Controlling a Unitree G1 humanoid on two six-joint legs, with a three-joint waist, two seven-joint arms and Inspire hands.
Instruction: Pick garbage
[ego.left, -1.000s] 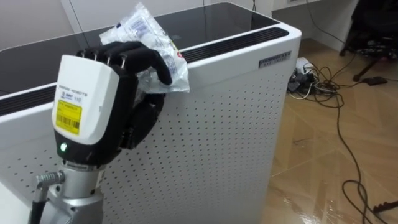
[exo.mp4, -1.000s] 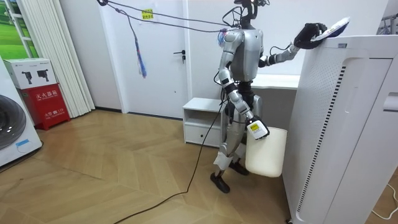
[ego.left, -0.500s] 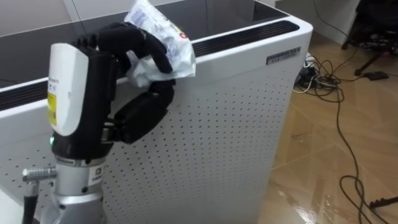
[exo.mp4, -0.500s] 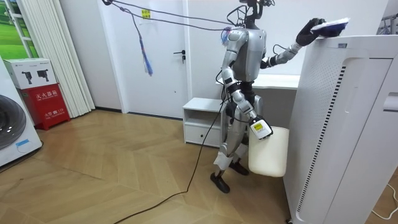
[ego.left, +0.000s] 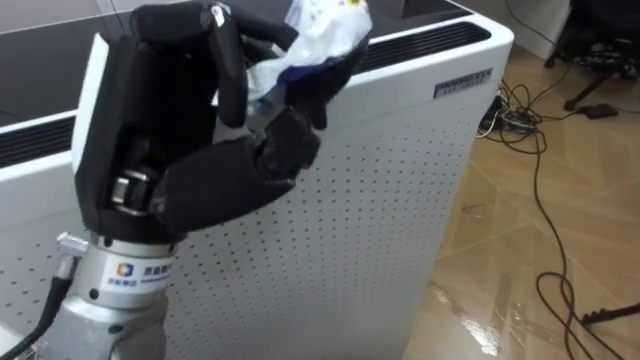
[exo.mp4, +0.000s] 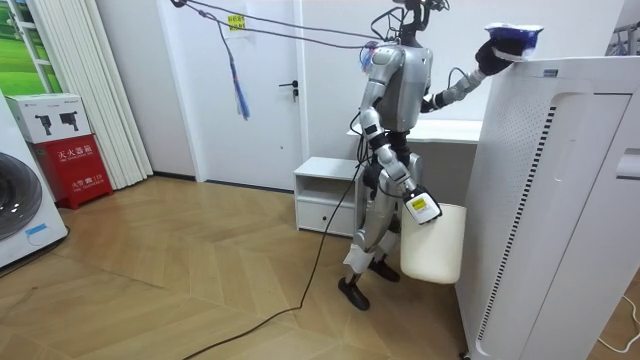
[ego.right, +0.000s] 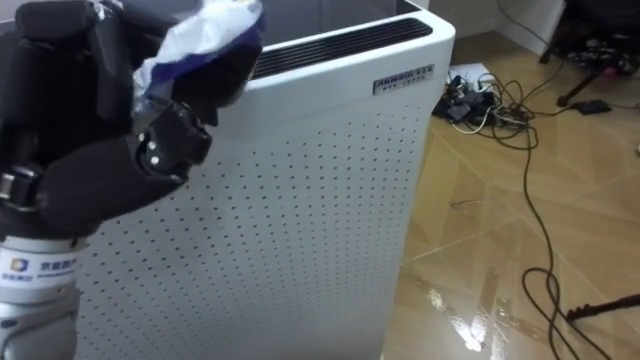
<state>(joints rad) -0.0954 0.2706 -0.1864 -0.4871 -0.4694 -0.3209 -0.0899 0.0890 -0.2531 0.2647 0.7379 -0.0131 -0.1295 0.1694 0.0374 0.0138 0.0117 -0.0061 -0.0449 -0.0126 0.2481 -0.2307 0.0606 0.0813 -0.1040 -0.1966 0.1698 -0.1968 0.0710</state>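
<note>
Left hand (ego.left: 195, 190) grips wrapper (ego.left: 325, 30) above white cabinet (ego.left: 400, 200)

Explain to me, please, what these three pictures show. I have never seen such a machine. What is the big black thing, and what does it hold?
This is a humanoid robot doing housework. The room view comes from a camera standing in the room: it shows the whole robot beside a tall white cabinet with a perforated side. The two eye views come from a camera on the robot's head, looking down at its work. The big black thing is the robot's left hand, seen very close. It is closed round a crumpled plastic wrapper, the garbage, held above the cabinet's top edge. The right hand is low, at a white bin; whether it holds the bin I cannot tell. Cables lie on the wooden floor beyond.
</note>
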